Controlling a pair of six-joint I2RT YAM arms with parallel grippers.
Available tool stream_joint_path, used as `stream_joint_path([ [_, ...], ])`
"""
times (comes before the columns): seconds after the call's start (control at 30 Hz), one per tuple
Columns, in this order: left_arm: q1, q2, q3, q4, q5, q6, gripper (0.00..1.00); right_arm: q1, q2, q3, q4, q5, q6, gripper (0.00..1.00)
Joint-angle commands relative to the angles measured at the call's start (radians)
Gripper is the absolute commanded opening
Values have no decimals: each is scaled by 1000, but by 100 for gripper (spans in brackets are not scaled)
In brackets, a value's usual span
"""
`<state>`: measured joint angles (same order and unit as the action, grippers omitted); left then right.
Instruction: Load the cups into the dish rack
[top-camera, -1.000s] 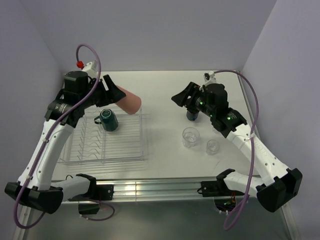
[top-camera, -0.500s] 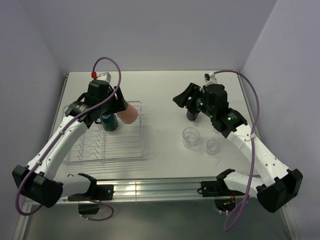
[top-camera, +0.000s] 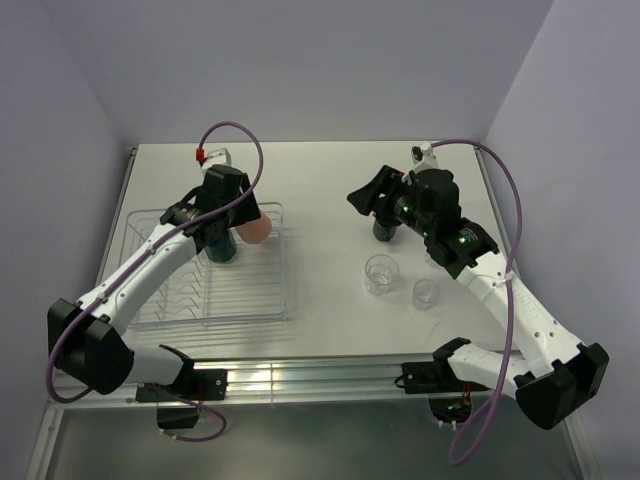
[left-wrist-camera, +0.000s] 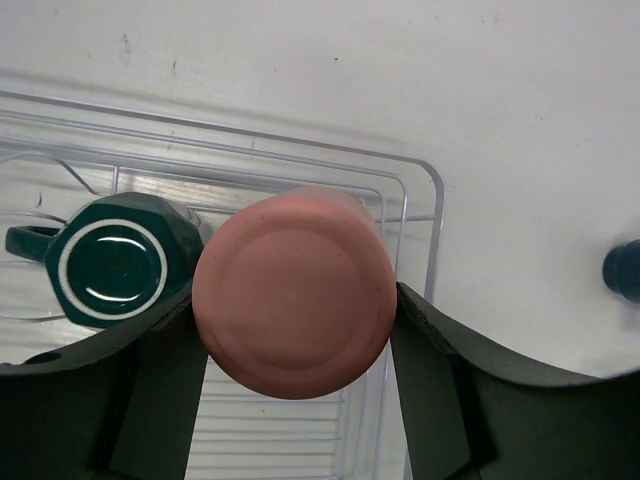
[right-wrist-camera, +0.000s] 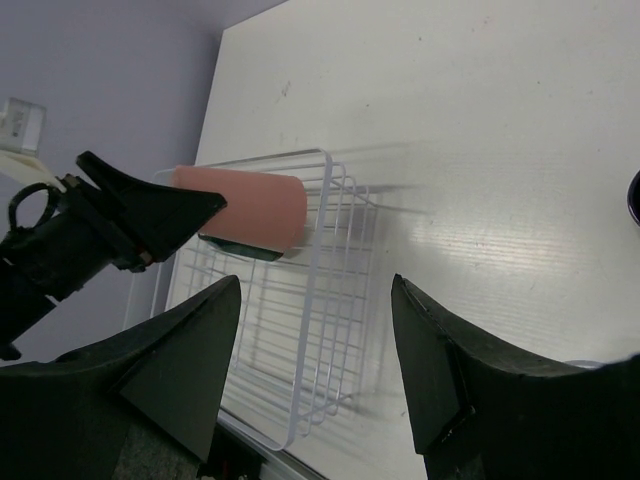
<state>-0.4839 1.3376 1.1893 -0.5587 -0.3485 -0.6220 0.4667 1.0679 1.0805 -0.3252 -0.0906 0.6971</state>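
Seemingly light, stiff, smooth-walled: the salmon-pink tumbler (left-wrist-camera: 292, 292) sits clenched across its body by the left tool (left-wrist-camera: 295, 312) — the right tool (right-wrist-camera: 315, 300) gapes empty.

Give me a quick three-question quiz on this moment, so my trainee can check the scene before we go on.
1. True or false: the pink tumbler is clamped in the left jaws, above a corner of the dish rack.
2. Which cup already sits inside the dish rack? A) the teal mug B) the navy mug C) a clear glass
3. Fill in: the right jaws stand ____ and hold nothing.

Key: 1 true; 2 A; 3 open.
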Motion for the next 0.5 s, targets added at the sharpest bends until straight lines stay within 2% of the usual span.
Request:
stream_joint_path([
  [0.0,-18,29,-22,82,-53,-15,0,-5,-28,-1,51,9,-10,70],
  [0.47,-68,132,-88,158,-165,-50,1,-5,-43,-24,58,8,-13,70],
])
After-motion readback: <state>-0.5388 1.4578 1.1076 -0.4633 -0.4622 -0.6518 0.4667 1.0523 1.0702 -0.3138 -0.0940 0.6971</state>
